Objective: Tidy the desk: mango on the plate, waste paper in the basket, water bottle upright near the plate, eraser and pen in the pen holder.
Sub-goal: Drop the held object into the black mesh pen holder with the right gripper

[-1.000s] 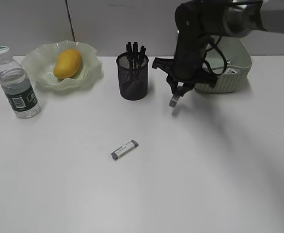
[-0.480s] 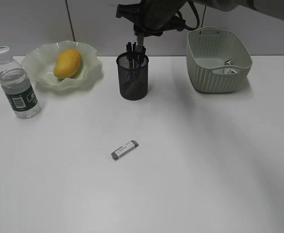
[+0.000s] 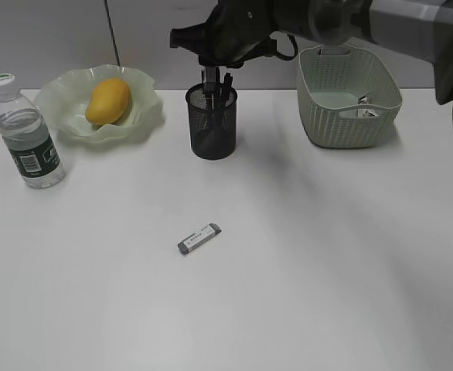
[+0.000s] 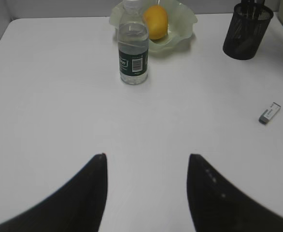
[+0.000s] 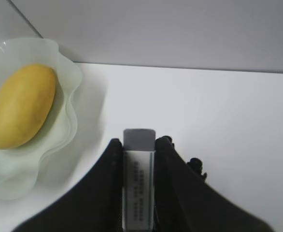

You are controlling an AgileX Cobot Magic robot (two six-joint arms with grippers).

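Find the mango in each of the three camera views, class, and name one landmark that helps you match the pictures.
Exterior view: mango at upper left, lying in the plate.
Left wrist view: mango at top centre, behind the water bottle.
Right wrist view: mango at left edge, in the plate.
Shared landmark: the wavy-rimmed green plate.

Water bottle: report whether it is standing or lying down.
Upright. The water bottle stands on its base on the desk, pale cap on top, beside the plate; the left wrist view shows it standing too.
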